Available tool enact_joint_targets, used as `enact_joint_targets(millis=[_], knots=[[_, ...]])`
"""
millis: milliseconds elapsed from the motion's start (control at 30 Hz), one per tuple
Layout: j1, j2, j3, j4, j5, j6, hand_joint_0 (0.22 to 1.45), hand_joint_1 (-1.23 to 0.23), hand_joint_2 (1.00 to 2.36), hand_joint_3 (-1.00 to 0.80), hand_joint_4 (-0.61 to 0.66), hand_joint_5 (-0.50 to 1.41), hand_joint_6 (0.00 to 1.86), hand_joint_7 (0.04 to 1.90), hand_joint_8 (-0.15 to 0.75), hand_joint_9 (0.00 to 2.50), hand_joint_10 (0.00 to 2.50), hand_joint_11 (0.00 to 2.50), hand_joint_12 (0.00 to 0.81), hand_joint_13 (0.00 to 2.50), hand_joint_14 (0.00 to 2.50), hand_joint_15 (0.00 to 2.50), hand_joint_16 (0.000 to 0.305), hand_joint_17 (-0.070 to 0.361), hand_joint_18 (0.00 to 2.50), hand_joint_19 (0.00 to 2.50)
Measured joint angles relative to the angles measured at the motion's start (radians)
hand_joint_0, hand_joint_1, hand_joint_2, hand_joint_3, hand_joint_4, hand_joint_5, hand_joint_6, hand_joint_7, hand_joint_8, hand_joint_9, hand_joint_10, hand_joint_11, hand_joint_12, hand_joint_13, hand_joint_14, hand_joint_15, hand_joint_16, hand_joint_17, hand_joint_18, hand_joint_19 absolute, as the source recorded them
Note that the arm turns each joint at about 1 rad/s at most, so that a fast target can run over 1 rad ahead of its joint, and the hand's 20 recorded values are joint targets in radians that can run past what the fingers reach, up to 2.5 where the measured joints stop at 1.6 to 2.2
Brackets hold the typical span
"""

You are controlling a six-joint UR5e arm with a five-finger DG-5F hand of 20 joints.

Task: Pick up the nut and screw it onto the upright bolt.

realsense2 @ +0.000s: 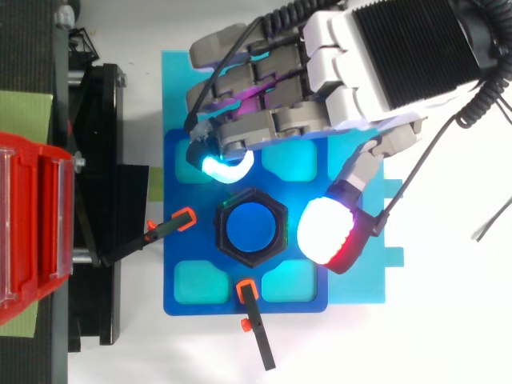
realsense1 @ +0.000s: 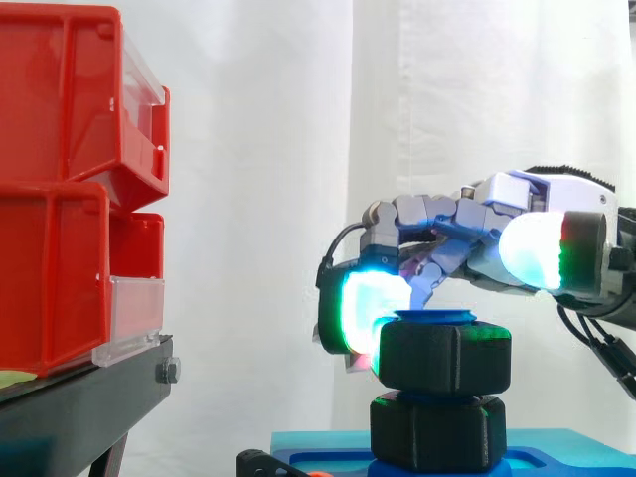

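Now hand (realsense2: 400, 56) hangs beside nut (realsense1: 444, 358) on bolt (realsense2: 251, 228).

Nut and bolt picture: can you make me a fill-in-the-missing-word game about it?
1. Seen from above, the black nut has ___ sides.
2. The bolt in its middle is coloured ___.
3. The bins on the left are coloured ___.
4. In the side view, the hand reaches in from the ___ edge.
Missing words: six, blue, red, right.
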Motion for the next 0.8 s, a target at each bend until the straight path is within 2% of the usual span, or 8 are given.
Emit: enact_joint_targets(millis=[133, 233, 467, 700, 800], knots=[[0.004, 0.000, 0.018, 0.001, -0.007, 0.008, 0.50, -0.06, 1.00, -0.50, 0.22, -0.09, 0.50, 0.83, 0.239, 0.83, 0.00, 0.00, 0.228, 0.67, 0.00, 0.00, 0.028, 0.063, 0.44, 0.08], [0.010, 0.000, 0.029, 0.000, -0.008, 0.011, 0.50, -0.05, 1.00, -0.50, 0.20, -0.09, 0.50, 0.74, 0.223, 0.80, 0.00, 0.00, 0.227, 0.63, 0.00, 0.00, 0.028, 0.064, 0.39, 0.06], [0.036, 0.000, 0.035, 0.000, 0.000, 0.013, 0.49, -0.05, 1.00, -0.50, 0.21, -0.09, 0.50, 0.70, 0.214, 0.77, 0.00, 0.00, 0.221, 0.58, 0.00, 0.00, 0.028, 0.064, 0.33, 0.02], [0.064, 0.000, 0.035, -0.015, 0.028, 0.011, 0.49, -0.05, 1.00, -0.50, 0.21, -0.09, 0.50, 0.72, 0.214, 0.74, 0.00, 0.00, 0.235, 0.55, 0.00, 0.00, 0.028, 0.063, 0.28, 0.02], [0.071, 0.000, 0.035, -0.022, 0.037, 0.011, 0.49, -0.05, 1.00, -0.50, 0.21, -0.08, 0.50, 0.73, 0.215, 0.74, 0.00, 0.00, 0.236, 0.55, 0.00, 0.00, 0.028, 0.063, 0.28, 0.02]])
